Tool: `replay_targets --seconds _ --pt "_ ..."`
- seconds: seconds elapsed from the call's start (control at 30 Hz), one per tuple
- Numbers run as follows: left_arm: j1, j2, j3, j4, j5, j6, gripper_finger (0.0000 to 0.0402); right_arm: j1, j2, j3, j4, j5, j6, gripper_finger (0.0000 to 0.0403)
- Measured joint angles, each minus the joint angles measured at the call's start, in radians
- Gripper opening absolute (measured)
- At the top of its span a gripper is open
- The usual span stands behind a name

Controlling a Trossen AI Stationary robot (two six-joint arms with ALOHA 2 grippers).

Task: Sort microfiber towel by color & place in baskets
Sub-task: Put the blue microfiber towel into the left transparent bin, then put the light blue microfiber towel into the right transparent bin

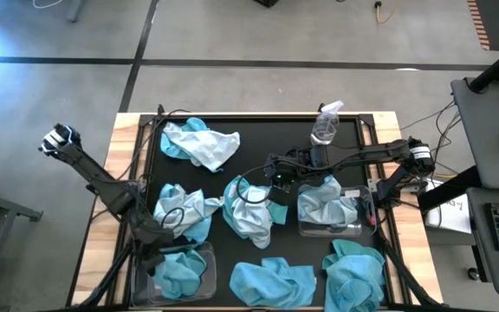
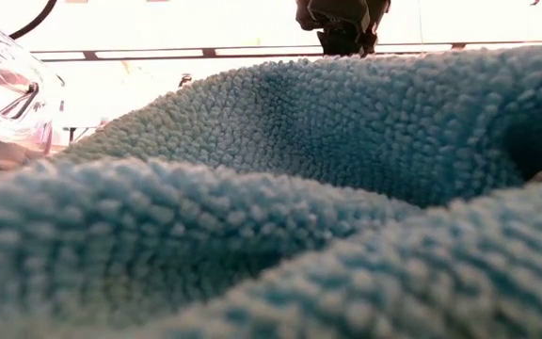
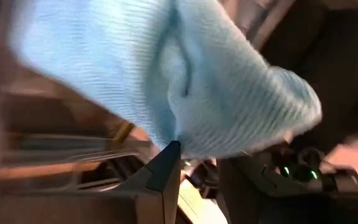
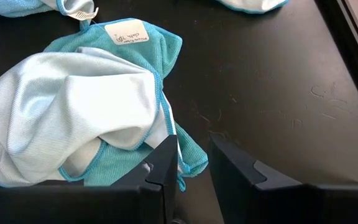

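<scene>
At the table's middle, the right gripper (image 4: 192,163) is held just beside a crumpled pale and turquoise towel pile (image 1: 249,208), its fingers narrowly apart and empty. A turquoise towel (image 3: 185,81) appears released by the left gripper (image 1: 165,227) above the left basket (image 1: 176,276); a pale towel lies in the right basket (image 1: 329,227).

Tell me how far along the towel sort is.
Early. The left basket holds turquoise towels, the right basket pale ones. The left gripper has released a light blue towel. The right gripper is open beside the center pile, holding nothing. Back pile and two front turquoise towels remain.
</scene>
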Motion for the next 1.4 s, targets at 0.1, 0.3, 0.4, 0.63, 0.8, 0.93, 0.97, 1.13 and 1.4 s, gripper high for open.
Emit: replay_targets --seconds 0.1,0.3,0.4,0.63,0.8,0.93,0.97,1.13,1.4 --pt "0.0 0.005 0.0 0.0 0.002 -0.024 0.0087 0.0 0.0 0.0 0.0 0.0 0.0 0.0082" --pt "0.001 0.023 0.0 -0.002 0.001 0.052 0.0087 0.0 0.0 0.0 0.0 0.0 0.0 0.0082" --pt "0.001 0.035 0.0 -0.002 -0.035 0.16 0.0087 0.0 0.0 0.0 0.0 0.0 -0.004 0.0082" --pt "0.044 0.057 0.0 -0.002 -0.221 0.474 0.0087 0.0 0.0 0.0 0.006 0.0 -0.038 0.0082" --pt "0.111 0.045 0.0 -0.002 -0.238 0.619 0.0087 0.0 0.0 0.0 0.01 0.0 -0.038 0.0082" --pt "0.159 0.038 0.0 -0.002 -0.238 0.73 0.0087 0.0 0.0 0.0 0.01 0.0 -0.038 0.0082" --pt "0.168 0.035 0.0 -0.002 -0.237 0.749 0.0087 0.0 0.0 0.0 0.01 0.0 -0.038 0.0082" --pt "0.179 0.004 0.0 -0.004 -0.224 0.789 0.0087 0.0 0.0 0.0 0.01 0.0 -0.038 0.0082" --pt "0.179 -0.103 0.0 -0.015 -0.222 0.831 0.0087 0.0 0.0 0.0 0.01 0.0 -0.038 0.0082"
